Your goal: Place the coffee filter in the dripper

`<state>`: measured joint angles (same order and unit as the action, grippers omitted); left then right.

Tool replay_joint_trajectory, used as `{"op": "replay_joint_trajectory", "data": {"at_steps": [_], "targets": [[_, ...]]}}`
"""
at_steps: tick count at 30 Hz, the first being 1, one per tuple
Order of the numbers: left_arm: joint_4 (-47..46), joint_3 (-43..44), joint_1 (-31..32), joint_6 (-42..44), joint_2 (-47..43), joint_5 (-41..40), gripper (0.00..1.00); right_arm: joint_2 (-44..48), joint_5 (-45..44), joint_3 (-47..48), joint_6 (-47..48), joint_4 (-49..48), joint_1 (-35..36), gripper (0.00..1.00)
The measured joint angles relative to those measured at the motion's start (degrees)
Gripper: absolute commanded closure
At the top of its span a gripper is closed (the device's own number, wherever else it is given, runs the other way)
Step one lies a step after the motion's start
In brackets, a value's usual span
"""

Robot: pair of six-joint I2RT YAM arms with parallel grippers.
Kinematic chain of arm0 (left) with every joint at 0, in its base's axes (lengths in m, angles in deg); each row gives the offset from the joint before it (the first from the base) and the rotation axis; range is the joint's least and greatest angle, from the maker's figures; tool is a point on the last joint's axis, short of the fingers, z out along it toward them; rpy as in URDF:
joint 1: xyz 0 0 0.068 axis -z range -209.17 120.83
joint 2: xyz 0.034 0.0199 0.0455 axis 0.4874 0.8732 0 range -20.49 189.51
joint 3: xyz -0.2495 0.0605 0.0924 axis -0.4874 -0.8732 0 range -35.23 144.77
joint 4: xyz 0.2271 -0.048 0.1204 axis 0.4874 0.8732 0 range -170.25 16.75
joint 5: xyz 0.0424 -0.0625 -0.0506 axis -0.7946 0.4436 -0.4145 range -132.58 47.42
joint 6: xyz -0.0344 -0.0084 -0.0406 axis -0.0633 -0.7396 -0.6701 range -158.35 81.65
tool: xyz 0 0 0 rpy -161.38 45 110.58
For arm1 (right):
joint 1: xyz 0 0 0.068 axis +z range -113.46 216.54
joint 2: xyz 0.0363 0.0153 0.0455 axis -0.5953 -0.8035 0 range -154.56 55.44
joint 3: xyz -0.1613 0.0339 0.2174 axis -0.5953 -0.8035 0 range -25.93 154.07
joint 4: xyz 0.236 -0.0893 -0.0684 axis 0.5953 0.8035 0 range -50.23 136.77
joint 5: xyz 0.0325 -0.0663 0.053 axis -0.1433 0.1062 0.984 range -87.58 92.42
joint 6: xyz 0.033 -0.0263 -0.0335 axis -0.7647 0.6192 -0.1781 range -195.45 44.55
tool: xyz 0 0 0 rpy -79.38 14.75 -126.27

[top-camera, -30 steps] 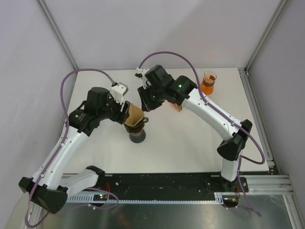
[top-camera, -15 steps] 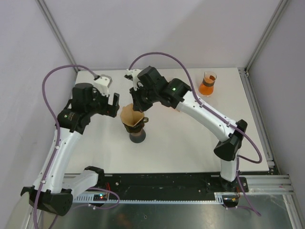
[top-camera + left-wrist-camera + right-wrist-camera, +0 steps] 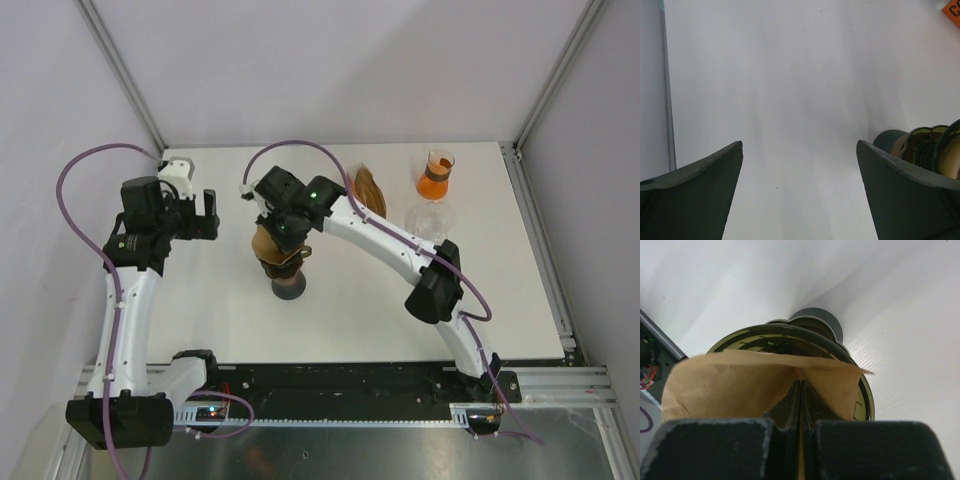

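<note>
The brown paper coffee filter (image 3: 262, 243) sits in the mouth of the dark dripper (image 3: 287, 283) at the table's middle. My right gripper (image 3: 281, 226) is right above it, shut on the filter's wall. In the right wrist view the closed fingertips (image 3: 800, 390) pinch the filter (image 3: 735, 385), with the dripper's round rim (image 3: 790, 335) just beyond. My left gripper (image 3: 206, 213) is open and empty, well to the left of the dripper. In the left wrist view (image 3: 800, 150) the dripper (image 3: 920, 145) shows behind the right finger.
A glass beaker with orange liquid (image 3: 437, 175) stands at the back right. A clear glass (image 3: 430, 218) is in front of it. A brown stack of filters (image 3: 370, 188) lies behind the right arm. An orange label (image 3: 952, 7) shows at the far corner.
My left gripper has let go of the filter and drawn back to the left. My right gripper has moved left and down over the dripper with the filter.
</note>
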<state>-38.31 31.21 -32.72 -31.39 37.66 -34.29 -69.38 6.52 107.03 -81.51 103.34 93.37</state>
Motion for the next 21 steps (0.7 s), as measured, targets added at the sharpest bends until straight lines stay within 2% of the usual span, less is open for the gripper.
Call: {"op": "replay_joint_trajectory", "data": {"at_steps": [17,21], "targets": [[-1.05,-1.99,-1.09,0.00,0.02,3.43,0.00,-3.48,-4.81,2.34,3.72,2.75,2.29,1.00],[-0.98,-2.29,-1.14,-0.02,-0.33,5.90,0.06,-3.50,-5.22,2.51,3.89,2.60,2.29,1.00]]}}
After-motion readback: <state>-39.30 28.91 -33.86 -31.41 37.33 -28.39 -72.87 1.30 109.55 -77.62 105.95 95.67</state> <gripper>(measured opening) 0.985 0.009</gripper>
